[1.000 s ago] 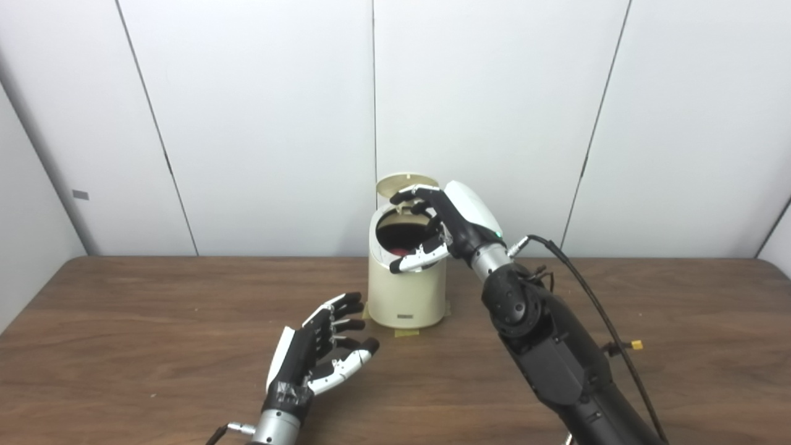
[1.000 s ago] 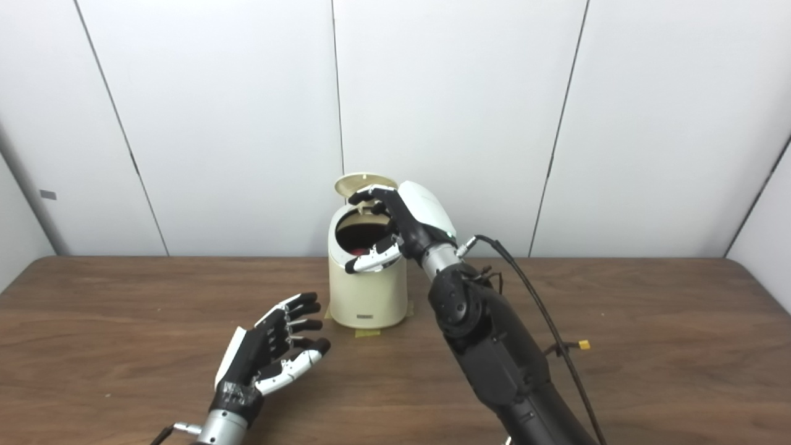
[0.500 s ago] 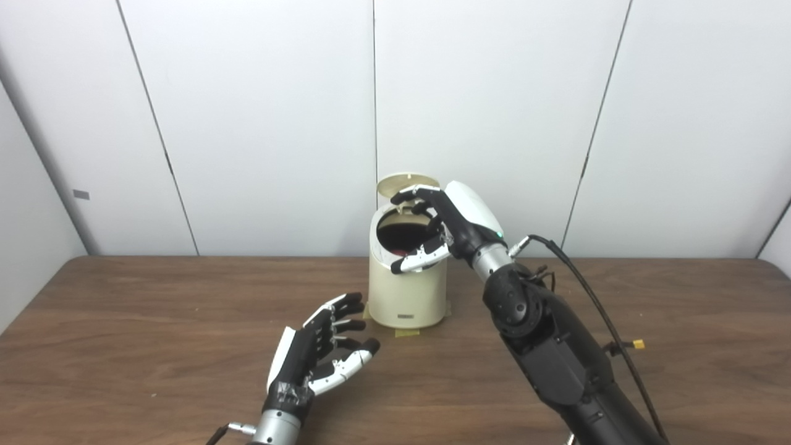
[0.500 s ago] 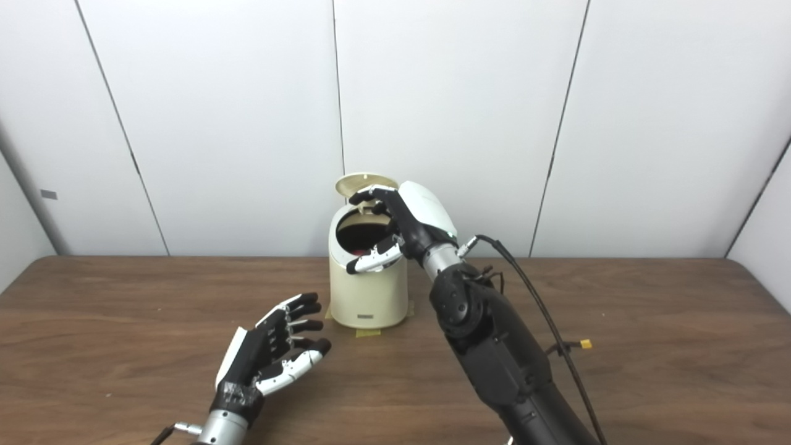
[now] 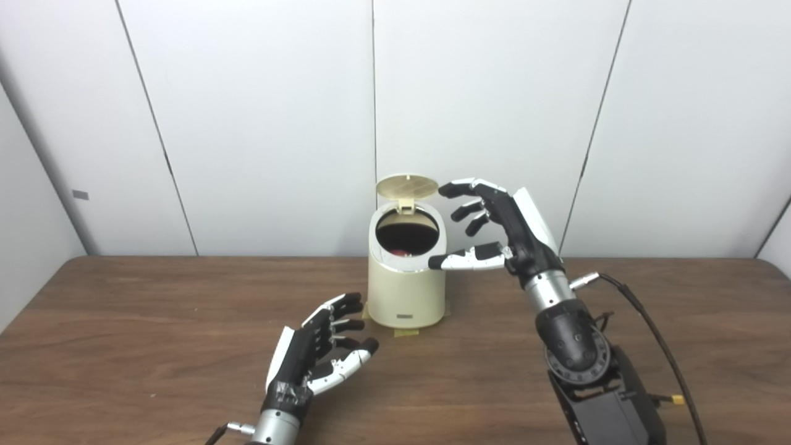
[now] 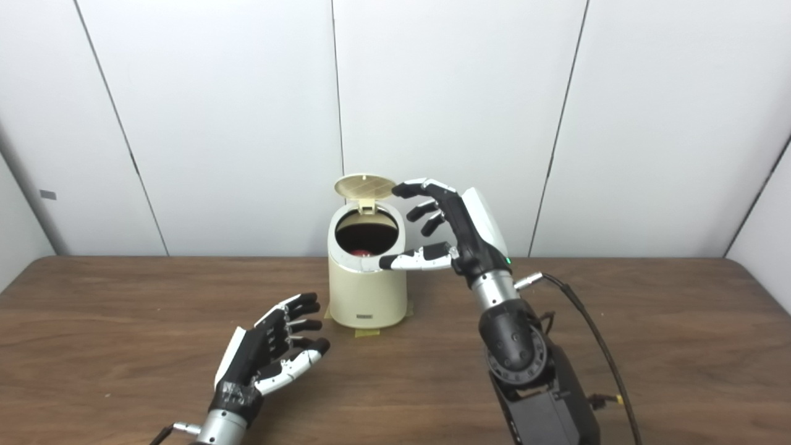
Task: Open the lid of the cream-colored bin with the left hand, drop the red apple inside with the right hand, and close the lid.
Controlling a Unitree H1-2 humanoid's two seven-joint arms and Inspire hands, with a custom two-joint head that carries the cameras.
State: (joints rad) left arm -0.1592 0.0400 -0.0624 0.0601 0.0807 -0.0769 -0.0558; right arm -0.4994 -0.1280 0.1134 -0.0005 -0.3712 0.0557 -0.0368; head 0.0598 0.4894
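A: Status, both views?

B: Bin (image 5: pixel 406 278) upright on worktop (image 5: pixel 154 346), lid (image 5: pixel 407 186) hinged up at the rear. Apple (image 5: pixel 401 251) inside: a small red patch low in the dark opening. Right eye view shows more of the bin's right wall, w/ the thumb of the R hand crossing the rim; left eye view shows the same thumb tip just beside the rim.

A: R hand pose?

B: R hand (image 5: pixel 502 230) raised, to the right of the bin, palm toward it. Fingers (image 5: pixel 460 188) spread apart, holding nothing; top fingertip near the lid edge, contact cannot be told. Forearm rises steeply from the bottom edge.

A: L hand?

B: L hand (image 5: pixel 318 353) low over the worktop, near the bin's front-left, not touching it. Fingers apart, slightly curled, empty.

A: Change vs. earlier frames?

B: R hand was over the opening, partly covering it; now drawn back right, clear of the opening. Lid, bin, L hand unchanged.
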